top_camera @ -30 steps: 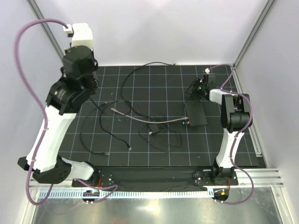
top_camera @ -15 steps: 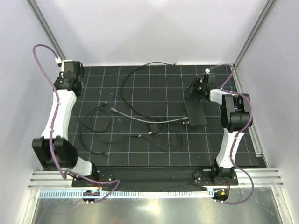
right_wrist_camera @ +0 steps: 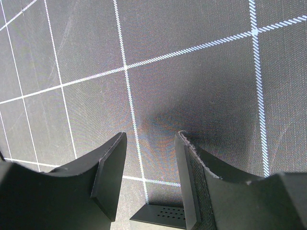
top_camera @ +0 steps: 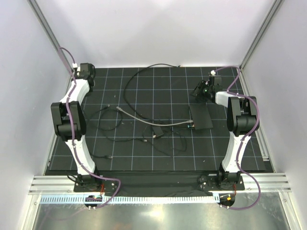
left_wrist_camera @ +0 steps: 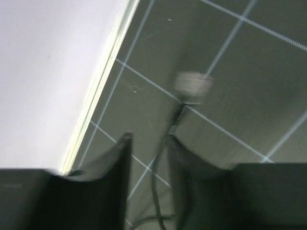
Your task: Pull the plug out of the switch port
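Left arm (top_camera: 72, 115) swung cornerward — left gripper (left_wrist_camera: 148, 143) parted | right gripper (right_wrist_camera: 151, 143) parted | matte-black box (top_camera: 201, 117)

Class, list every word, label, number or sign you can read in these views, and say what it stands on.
None readable. The black switch box shows no legible label, and the mat carries only white grid lines. The left wrist view is blurred.

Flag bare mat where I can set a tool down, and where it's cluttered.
Bare: the near strip of mat between the cables and the arm bases; also the back-middle patch inside the black cable loop, left of the right fingers. Crowded: centre-left, where cables tangle up to the switch.
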